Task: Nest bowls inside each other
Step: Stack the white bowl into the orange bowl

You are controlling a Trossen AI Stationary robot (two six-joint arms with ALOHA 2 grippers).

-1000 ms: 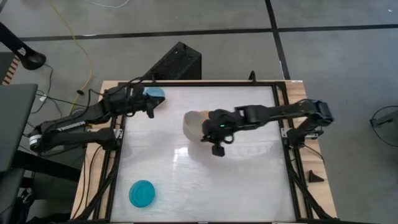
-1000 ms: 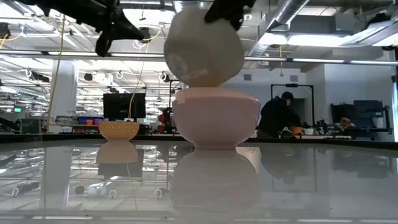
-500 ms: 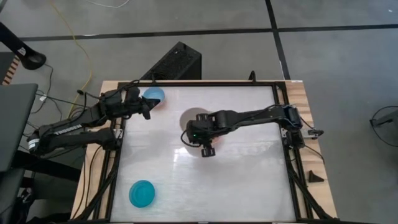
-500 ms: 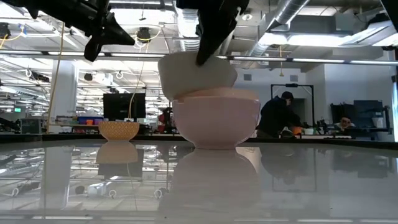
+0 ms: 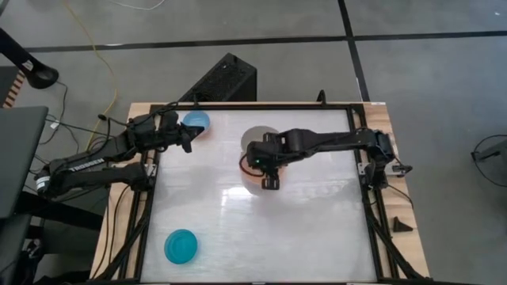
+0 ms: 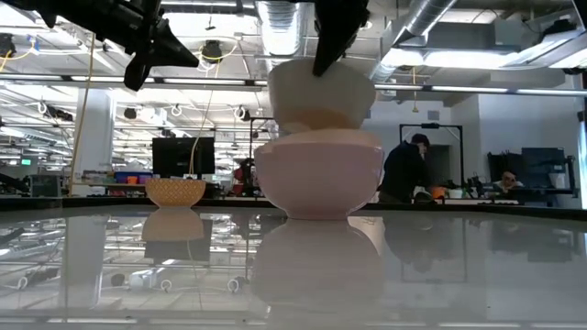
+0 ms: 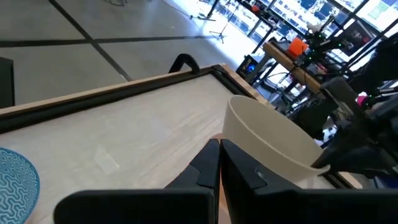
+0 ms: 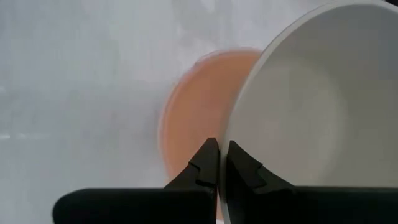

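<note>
My right gripper (image 5: 260, 164) is shut on a white bowl (image 6: 321, 90), which it holds mouth up above the far part of a salmon-pink bowl (image 6: 318, 179). The pink bowl stands on its base at the table's middle. The white bowl's bottom is level with the pink rim; I cannot tell whether they touch. My left gripper (image 7: 219, 152) hovers shut and empty at the far left. It is beside a light blue bowl (image 5: 196, 120). A teal-blue bowl (image 5: 181, 246) sits near the front left corner. My right gripper pinches the white bowl's rim (image 8: 227, 134) on its near side, one finger (image 8: 241, 167) inside the bowl and one finger (image 8: 205, 165) outside. The fingers slant steeply down from above. The bowl hangs about level, mouth up, over the pink bowl (image 8: 199, 118).
A black frame (image 5: 360, 170) runs along the table's sides. Bare white tabletop (image 5: 293, 229) spreads over the near and right parts. A dark box (image 5: 226, 79) stands on the floor beyond the far edge. People work in the room behind.
My right gripper has tipped downward and swung the white bowl from tilted to about level, mouth up. The bowl dipped toward the pink bowl's left rim, then came back level over the pink bowl's far part. The pink bowl has stayed put.
</note>
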